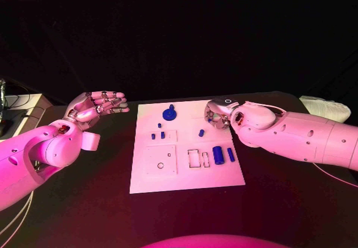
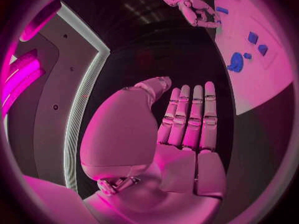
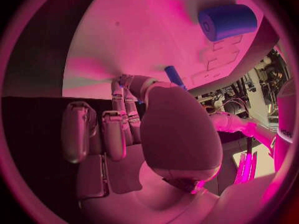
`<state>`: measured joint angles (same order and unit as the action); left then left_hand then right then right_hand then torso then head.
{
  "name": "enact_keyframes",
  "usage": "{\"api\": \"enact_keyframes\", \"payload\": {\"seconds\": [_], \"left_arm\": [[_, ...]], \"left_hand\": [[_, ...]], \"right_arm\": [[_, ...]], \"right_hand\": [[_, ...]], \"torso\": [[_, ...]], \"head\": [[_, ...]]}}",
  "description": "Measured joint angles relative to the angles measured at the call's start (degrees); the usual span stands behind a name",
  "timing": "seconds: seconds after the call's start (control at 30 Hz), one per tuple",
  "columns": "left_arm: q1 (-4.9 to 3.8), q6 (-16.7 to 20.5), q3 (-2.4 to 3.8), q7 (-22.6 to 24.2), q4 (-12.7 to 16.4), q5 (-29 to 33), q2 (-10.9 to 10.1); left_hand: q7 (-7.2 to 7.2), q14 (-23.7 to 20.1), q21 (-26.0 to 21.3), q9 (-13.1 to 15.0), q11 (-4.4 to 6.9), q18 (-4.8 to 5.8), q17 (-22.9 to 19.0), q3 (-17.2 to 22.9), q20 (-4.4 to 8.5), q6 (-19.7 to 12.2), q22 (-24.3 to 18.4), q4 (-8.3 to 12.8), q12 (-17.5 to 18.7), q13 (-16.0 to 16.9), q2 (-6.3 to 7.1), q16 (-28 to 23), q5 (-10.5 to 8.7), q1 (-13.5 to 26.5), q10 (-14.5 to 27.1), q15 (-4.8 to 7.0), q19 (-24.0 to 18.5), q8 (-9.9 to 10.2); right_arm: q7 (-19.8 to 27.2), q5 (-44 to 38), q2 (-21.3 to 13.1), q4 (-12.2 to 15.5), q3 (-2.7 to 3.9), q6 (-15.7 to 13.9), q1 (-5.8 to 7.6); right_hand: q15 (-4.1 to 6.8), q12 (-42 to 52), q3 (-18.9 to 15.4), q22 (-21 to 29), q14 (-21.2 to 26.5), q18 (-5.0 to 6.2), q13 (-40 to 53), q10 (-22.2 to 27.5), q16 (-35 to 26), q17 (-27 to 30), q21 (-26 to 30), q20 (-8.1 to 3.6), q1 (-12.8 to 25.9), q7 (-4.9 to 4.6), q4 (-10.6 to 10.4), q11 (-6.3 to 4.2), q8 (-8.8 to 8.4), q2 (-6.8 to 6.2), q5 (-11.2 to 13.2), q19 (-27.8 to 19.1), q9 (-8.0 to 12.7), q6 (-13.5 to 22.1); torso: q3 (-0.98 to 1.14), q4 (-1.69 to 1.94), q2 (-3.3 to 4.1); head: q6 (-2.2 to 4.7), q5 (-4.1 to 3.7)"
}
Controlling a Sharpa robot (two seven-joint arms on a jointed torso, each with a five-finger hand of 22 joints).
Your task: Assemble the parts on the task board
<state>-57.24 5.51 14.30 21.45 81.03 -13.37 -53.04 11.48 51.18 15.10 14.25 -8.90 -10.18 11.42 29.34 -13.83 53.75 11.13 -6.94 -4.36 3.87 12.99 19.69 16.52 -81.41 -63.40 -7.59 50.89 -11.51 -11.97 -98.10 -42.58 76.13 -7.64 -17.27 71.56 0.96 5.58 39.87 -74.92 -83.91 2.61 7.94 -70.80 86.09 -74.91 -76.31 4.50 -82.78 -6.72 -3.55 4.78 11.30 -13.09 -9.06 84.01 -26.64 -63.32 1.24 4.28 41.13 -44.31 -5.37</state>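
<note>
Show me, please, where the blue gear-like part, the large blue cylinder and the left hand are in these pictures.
Blue gear-like part (image 1: 170,113): head view, on its round body, at the board's far edge.
Large blue cylinder (image 1: 218,155): head view, on the middle of its side.
Left hand (image 1: 97,107): head view, on the palm.

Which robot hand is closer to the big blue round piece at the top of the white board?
The right hand is a little closer, over the board's top right part. The left hand hangs off the board's left side, farther from the round piece.

black table (image 1: 89,206), dark backdrop, pink light
</note>
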Motion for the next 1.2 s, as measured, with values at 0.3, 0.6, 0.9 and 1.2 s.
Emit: {"api": "enact_keyframes", "payload": {"seconds": [0.3,0.6,0.9,1.2], "left_arm": [[0.0,0.0,0.0,-0.1,-0.3,0.0,0.1],[0.01,0.0,0.01,-0.3,-1.0,0.0,0.3],[0.02,0.0,0.01,-0.4,-1.7,0.0,0.6],[0.02,0.2,0.01,-0.5,-1.6,0.0,1.2]], "left_hand": [[0.0,0.0,0.0,0.0,0.0,0.0,0.1,0.0,0.0,0.0,-0.2,0.0,0.0,0.0,0.0,0.0,0.0,0.0,0.0,0.0,0.0,0.0],[0.0,0.0,-0.5,0.0,-0.22,0.0,0.1,0.2,-0.2,0.0,-0.4,0.2,0.2,0.0,-0.02,-0.5,0.0,-0.5,0.2,0.0,0.2,0.0],[0.21,0.0,-0.8,-0.1,-0.43,0.0,0.1,0.2,-0.2,-0.2,-0.6,0.2,0.2,0.0,-0.02,-0.7,0.0,-0.5,0.4,0.0,0.2,0.0],[0.21,0.0,-0.8,-0.1,-0.43,0.0,0.2,0.2,-0.2,-0.2,-0.7,0.2,0.4,0.0,-0.02,-1.0,0.0,-0.5,0.4,0.0,0.2,0.0]], "right_arm": [[-0.4,-0.7,-0.8,1.5,-0.1,-4.4,-0.23],[-0.4,-0.5,-3.3,5.0,0.27,-8.0,0.17],[-0.6,1.2,-6.8,13.0,0.71,-9.2,1.83],[-0.6,2.2,-5.3,19.6,0.62,-9.7,0.01]], "right_hand": [[0.0,-0.4,2.2,0.0,0.0,0.0,0.0,-0.5,0.0,0.0,-0.7,0.0,1.0,-0.13,2.1,0.51,-0.01,0.97,4.2,0.0,-0.4,-0.3],[0.0,-0.7,2.4,0.0,0.0,0.0,0.0,-0.5,0.0,0.0,-1.0,0.0,1.0,-0.13,2.2,0.52,0.0,0.97,4.3,0.0,-0.6,-0.3],[0.0,-0.9,2.4,0.0,0.0,0.0,0.0,-0.5,0.0,0.0,-1.4,0.01,1.0,-0.12,2.2,0.51,0.21,0.96,4.6,0.0,-0.5,-0.3],[-0.01,-1.0,2.4,0.0,0.0,0.0,0.0,-0.7,0.0,0.0,-1.4,0.01,1.0,-0.32,2.2,0.72,0.19,0.95,4.2,0.0,-0.6,-0.5]], "torso": [[0.02,-0.01,-0.02],[-0.04,-0.07,-0.08],[-0.01,-0.39,-0.29],[-0.15,-0.52,-0.66]], "head": [[0.16,-0.02],[0.3,-0.12],[0.3,0.21],[-0.09,2.14]]}}
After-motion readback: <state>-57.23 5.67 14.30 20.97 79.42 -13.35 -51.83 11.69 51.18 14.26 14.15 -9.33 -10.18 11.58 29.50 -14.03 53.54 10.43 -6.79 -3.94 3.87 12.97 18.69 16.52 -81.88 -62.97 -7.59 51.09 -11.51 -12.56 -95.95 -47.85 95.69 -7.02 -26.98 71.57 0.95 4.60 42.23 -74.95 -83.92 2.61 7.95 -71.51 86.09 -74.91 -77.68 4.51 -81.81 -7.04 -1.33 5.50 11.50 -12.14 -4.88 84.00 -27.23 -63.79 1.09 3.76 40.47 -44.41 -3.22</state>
